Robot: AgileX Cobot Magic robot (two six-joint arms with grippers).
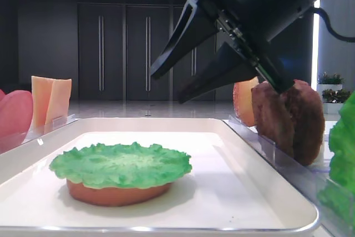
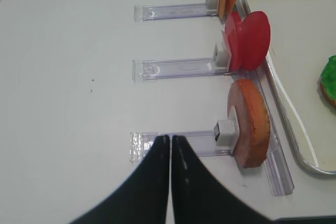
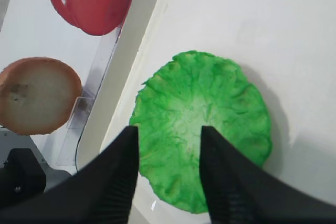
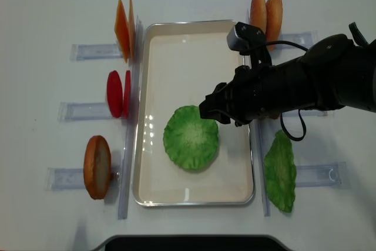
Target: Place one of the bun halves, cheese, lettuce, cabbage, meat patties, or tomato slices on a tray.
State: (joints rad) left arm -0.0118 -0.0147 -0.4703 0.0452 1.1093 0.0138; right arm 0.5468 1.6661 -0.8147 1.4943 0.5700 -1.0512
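Observation:
A ruffled green lettuce (image 4: pixel 191 137) disc lies on a bun half (image 1: pixel 113 193) in the near half of the cream tray (image 4: pixel 188 69). My right gripper (image 1: pixel 166 87) hangs open above the tray, just right of and above the lettuce (image 1: pixel 121 165), with nothing between its fingers. In the right wrist view the right gripper (image 3: pixel 169 129) has its two black fingers spread over the lettuce (image 3: pixel 210 114). My left gripper (image 2: pixel 170 137) is shut and empty over the bare table, at the end of a clear holder (image 2: pixel 178 142).
Left of the tray, clear holders carry cheese (image 4: pixel 123 27), tomato slices (image 4: pixel 117 93) and a bun half (image 4: pixel 97 167). On the right stand two bun halves (image 4: pixel 265 7), dark meat patties (image 1: pixel 288 117) and another lettuce leaf (image 4: pixel 281 171). My right arm covers the middle right holder.

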